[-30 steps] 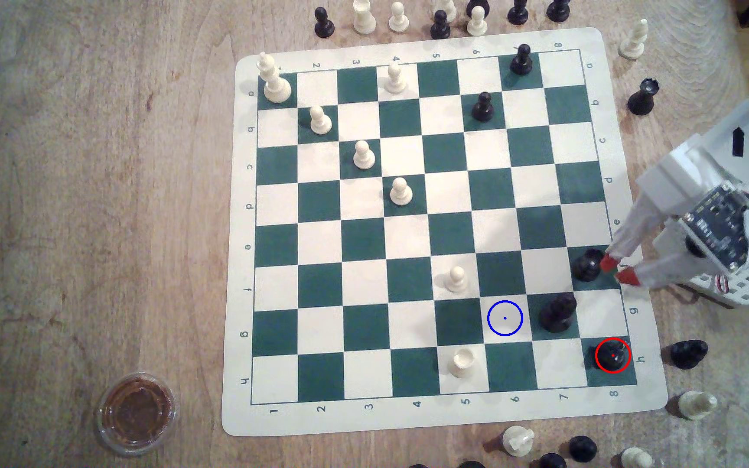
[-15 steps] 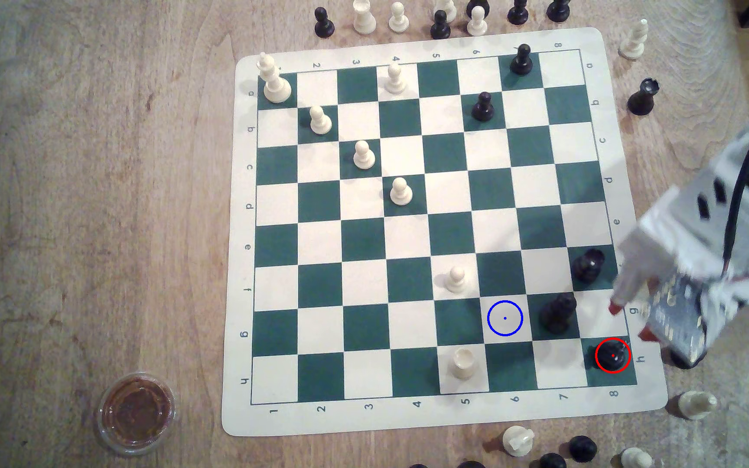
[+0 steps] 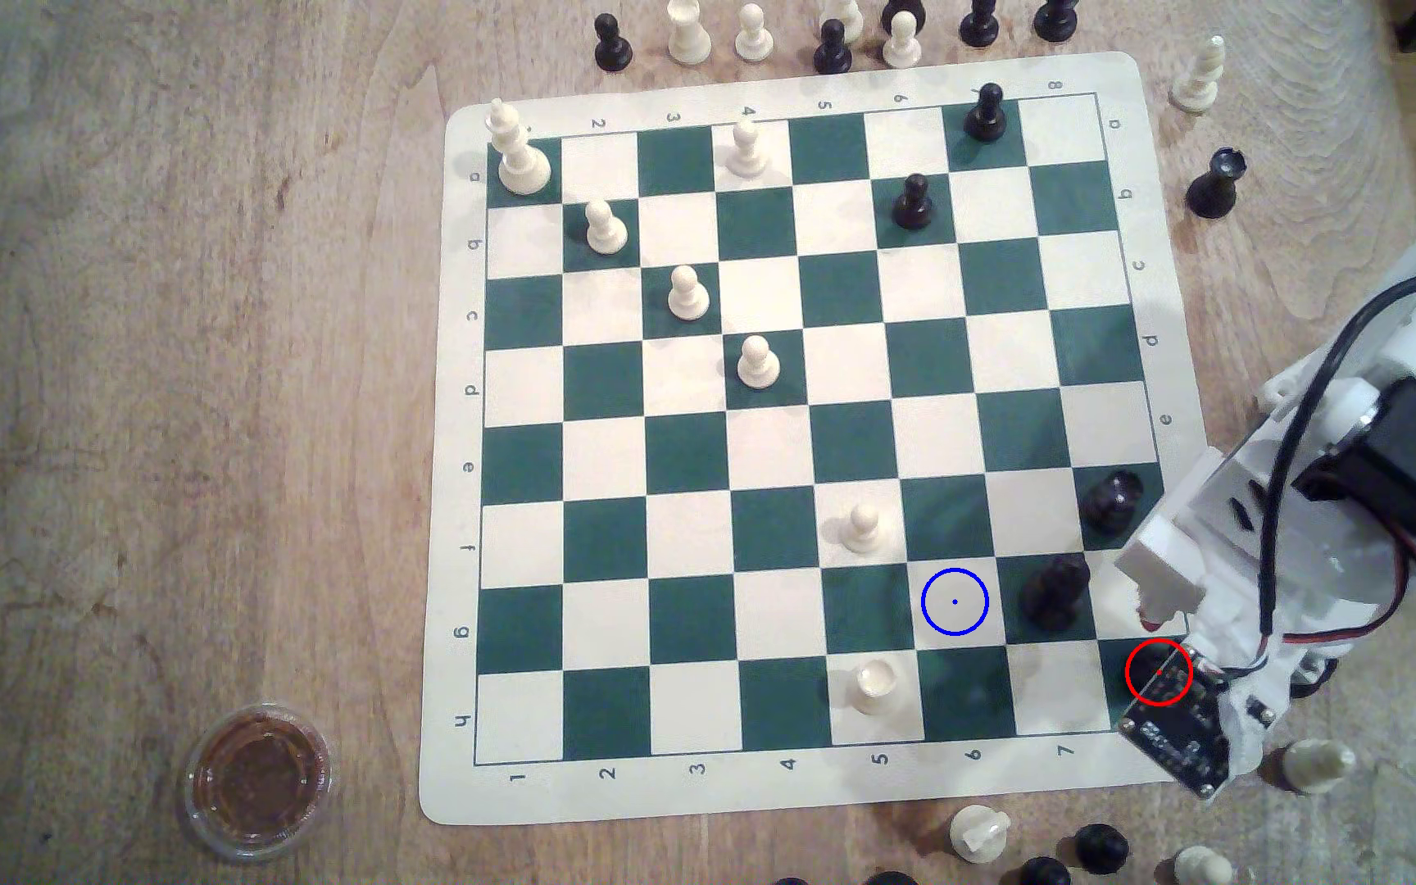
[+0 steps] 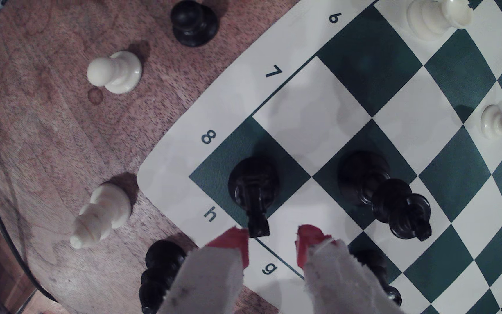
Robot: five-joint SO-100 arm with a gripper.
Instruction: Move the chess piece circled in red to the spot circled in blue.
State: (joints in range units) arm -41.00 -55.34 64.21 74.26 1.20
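Here the wooden counter [image 3: 177, 340] carries a green-and-cream roll-up chessboard [image 3: 807, 791] whose border reads 1 to 8 along one edge and a to h along the sides. The white arm [image 3: 1369, 476] reaches in from the exterior view's right, with its circuit board covering the corner square under the red ring.

In the wrist view the hand [image 4: 272, 241] hangs over the board's corner by the printed "8", "h" and "g", its two red-tipped fingers [image 4: 234, 241] spread apart with nothing between them. The chess piece [image 4: 254, 187] stands on the dark green corner square just ahead of the fingertips, its top reaching close to one red tip; whether they touch cannot be told. A taller crowned black piece [image 4: 385, 196] stands on the next dark square, diagonally off to the hand's other side.

The spot [image 3: 954, 602] is a cream square ringed in blue, one square beyond that crowned piece from the hand, and bare.

A lidded round tub [image 3: 258, 779] of brown contents sits on the counter, far from the hand.
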